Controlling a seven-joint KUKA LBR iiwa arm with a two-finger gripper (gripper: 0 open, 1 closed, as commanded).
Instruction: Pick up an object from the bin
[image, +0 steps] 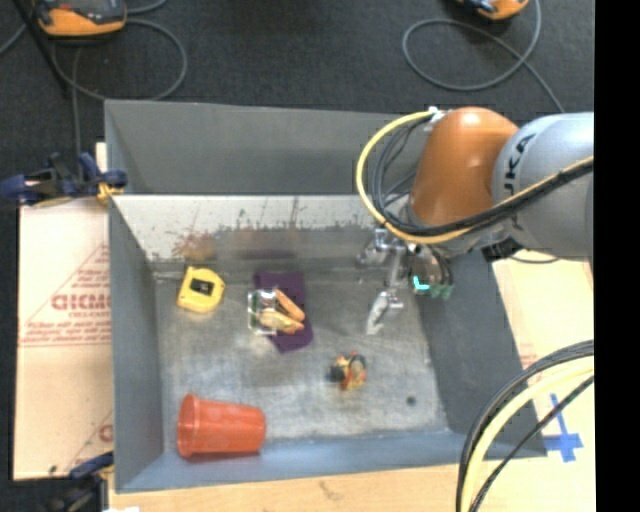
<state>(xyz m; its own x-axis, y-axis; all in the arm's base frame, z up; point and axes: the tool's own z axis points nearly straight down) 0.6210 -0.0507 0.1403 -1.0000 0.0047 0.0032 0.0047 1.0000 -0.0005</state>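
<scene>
- Hanging low over a bare patch of floor toward the right side of the grey metal bin (135, 340), the hand (382, 312) is seen with nothing visibly gripped. Whether it is spread or pressed together cannot be told.
- No thing has been taken yet. The nearest candidate is a small multi-coloured toy (349, 372), which lies near the hand, toward the view's lower edge.
- To the hand's left a purple cloth (290, 337) is spread, and a clear plastic piece (262, 308) and an orange stick-like piece (291, 306) rest on it.
- Well apart, a yellow tape measure (200, 290) is found at the back left and an orange-red plastic cup (220, 427) lies on its side at the front left.
- If the hand is lowered where it hangs, only bare floor is likely to be closed on.
- The toy, being small and irregular, could be nudged aside or squeezed out.
- At the cloth, fabric could be caught along with the loose pieces, which might be shed on lifting.
</scene>
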